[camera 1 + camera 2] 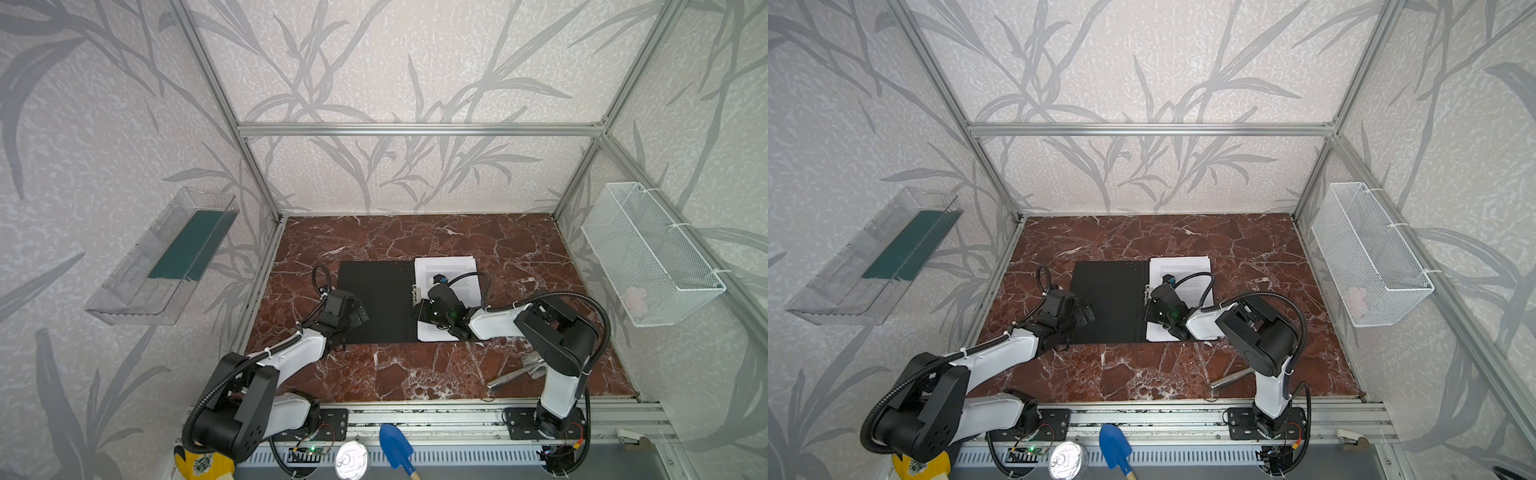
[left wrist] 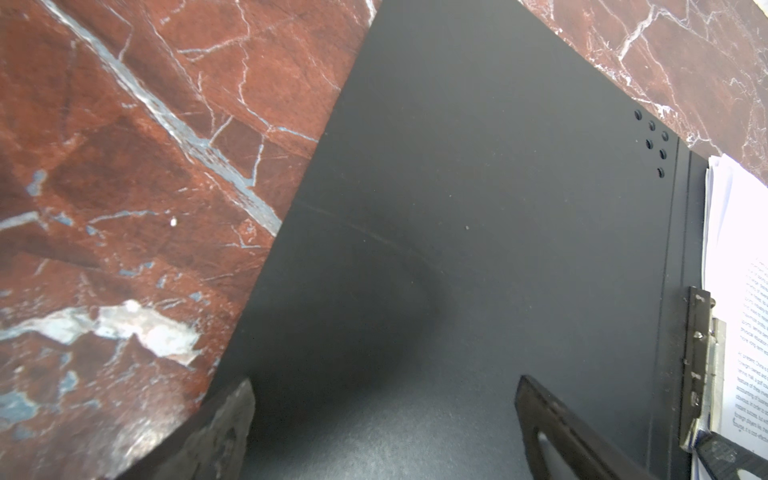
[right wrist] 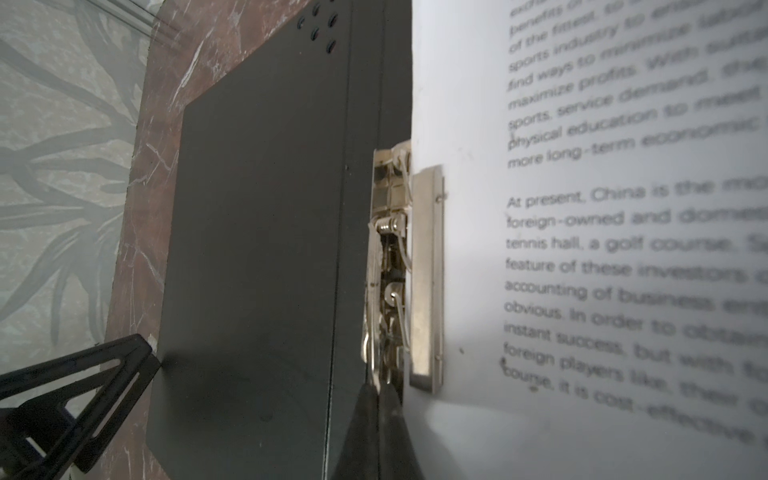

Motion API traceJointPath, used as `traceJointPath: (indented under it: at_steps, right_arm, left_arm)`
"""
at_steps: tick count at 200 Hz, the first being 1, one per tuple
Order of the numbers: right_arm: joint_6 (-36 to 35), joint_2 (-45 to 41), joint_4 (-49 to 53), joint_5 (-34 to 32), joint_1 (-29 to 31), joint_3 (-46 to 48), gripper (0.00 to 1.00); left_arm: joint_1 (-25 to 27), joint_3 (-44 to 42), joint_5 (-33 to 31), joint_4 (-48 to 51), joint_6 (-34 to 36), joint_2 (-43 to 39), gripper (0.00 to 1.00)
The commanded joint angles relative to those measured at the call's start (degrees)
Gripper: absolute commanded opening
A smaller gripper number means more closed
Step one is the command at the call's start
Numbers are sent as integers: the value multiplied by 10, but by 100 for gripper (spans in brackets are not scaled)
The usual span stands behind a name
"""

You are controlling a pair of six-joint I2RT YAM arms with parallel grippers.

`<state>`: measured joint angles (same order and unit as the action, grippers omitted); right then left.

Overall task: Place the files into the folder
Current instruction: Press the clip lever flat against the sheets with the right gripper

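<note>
The folder (image 1: 378, 303) (image 1: 1108, 299) lies open and flat on the marble table, black inside up. On its right half rest the files (image 1: 453, 270) (image 1: 1187, 270), a stack of white printed sheets under the metal clip (image 3: 426, 274) (image 2: 702, 365) beside the spine. My right gripper (image 3: 379, 388) (image 1: 419, 307) is shut, its tips touching the near end of the clip's lever at the edge of the files (image 3: 602, 249). My left gripper (image 2: 384, 384) (image 1: 359, 316) stands open just above the bare left flap of the folder (image 2: 478, 187), with nothing between its fingers.
A clear plastic tray (image 1: 166, 257) hangs on the left wall and a white wire basket (image 1: 648, 253) on the right wall. Silver metal pieces (image 1: 519, 370) lie by the right arm's base. A blue trowel (image 1: 395, 444), a tin lid (image 1: 352, 459) and a yellow glove (image 1: 199, 461) lie along the front rail.
</note>
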<state>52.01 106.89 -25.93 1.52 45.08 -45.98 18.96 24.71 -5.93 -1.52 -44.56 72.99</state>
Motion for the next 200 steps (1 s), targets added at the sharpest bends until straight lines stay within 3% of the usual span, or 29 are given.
traceJointPath:
  at_steps: [1,86,200]
  right_arm:
    - [-32,9,76,39,1,27,0]
    - [-27,6,75,62,-9,16,0]
    - [-29,-9,99,66,-16,0,16]
  left_arm:
    - [-3,-18,9,58,-8,12,99]
    - [-5,-17,15,62,-7,4,99]
    - [-7,-19,14,66,-6,-5,99]
